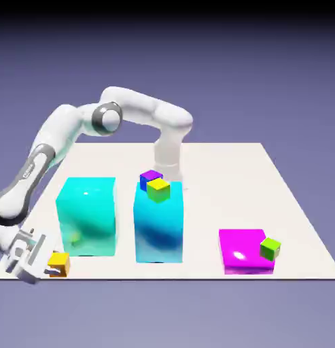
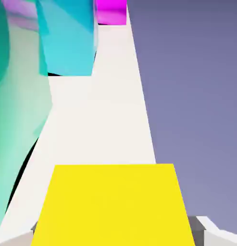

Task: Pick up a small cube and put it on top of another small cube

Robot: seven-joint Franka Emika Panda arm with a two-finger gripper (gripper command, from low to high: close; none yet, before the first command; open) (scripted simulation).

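The small cube (image 1: 59, 261), yellow on top with orange-brown sides, sits at the table's front corner on the exterior view's left. My gripper (image 1: 50, 265) lies low and sideways there, with its fingers on either side of the cube. In the hand view the cube's yellow face (image 2: 113, 204) fills the bottom, and the grey fingertips (image 2: 214, 234) press against both its edges, so the gripper is shut on it. A purple small cube (image 1: 149, 178) and a lime-green and yellow small cube (image 1: 158, 189) rest side by side on top of the middle cyan block (image 1: 158, 228).
A second tall cyan block (image 1: 86, 216) stands just behind the gripper. A flat magenta block (image 1: 241, 251) with a green cube (image 1: 270, 248) on it lies at the exterior view's right. The white table (image 1: 217, 170) ends right under the hand.
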